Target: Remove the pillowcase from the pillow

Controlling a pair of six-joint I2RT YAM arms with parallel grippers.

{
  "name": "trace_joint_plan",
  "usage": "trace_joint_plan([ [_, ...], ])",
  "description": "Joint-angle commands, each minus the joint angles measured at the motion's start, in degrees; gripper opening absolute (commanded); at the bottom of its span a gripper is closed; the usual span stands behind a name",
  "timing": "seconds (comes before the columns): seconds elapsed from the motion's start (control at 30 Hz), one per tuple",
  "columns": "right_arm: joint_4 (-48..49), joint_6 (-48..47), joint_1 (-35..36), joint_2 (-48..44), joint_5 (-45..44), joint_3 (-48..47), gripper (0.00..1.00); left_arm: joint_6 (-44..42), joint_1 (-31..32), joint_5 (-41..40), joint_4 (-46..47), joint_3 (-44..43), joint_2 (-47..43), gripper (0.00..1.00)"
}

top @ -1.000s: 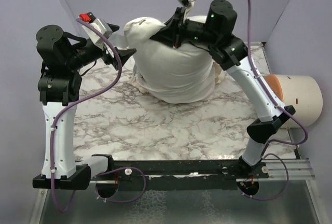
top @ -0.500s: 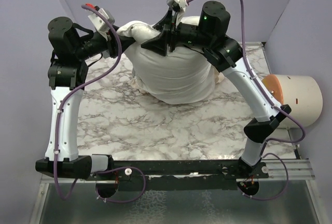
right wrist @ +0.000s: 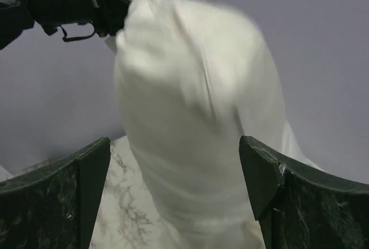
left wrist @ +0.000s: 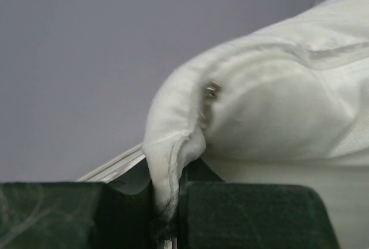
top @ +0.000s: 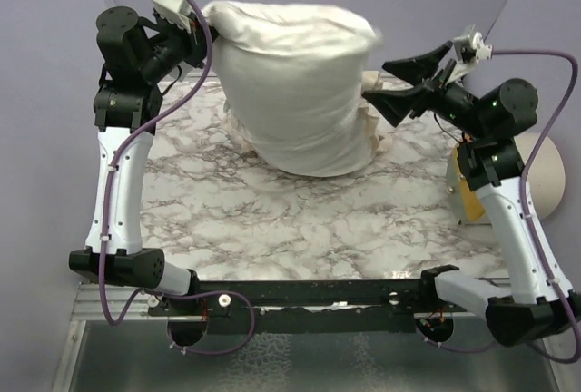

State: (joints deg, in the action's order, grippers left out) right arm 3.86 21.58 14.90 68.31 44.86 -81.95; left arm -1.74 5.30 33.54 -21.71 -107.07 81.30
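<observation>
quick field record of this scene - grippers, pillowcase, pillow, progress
left gripper: shut on a top corner of the pillowcase, holding it up
right gripper: open, apart from the fabric, off to its right
pillowcase: white face out, plump, lower end seems to rest on the table; cream trim at the bottom
pillow: not visible on its own; likely inside the pillowcase, judging by the bulk
progress: cover not yet off

Left fingers (left wrist: 248, 214) together, right fingers (right wrist: 52, 203) apart
</observation>
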Motion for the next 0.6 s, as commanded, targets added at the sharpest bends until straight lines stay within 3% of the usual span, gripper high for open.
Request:
trace_joint_plan([
  [0.0, 0.59, 2.46, -6.28, -5.01, 0.98, 15.88, 0.91, -2.37, -2.55, -20.51, -2.31, -3.83, 1.91, 0.00],
  [0.2, 0.66, -4.15, -10.41, -6.37, -2.49, 25.82, 0.91, -6.41, -2.64, -21.72, -2.60, -3.35, 1.42, 0.00],
  [0.33, 2.73, -7.55, -10.41, -2.53, 4.31, 27.82, 0.85, -6.85, -2.68, -21.37, -2.81, -3.12, 1.72, 0.00],
  [0.57, 2.48, -14.97, -10.41, 5.27, 6.08, 25.38, 0.81, -7.94, -2.70, -21.80, -2.71, -3.00, 2.09, 0.00],
])
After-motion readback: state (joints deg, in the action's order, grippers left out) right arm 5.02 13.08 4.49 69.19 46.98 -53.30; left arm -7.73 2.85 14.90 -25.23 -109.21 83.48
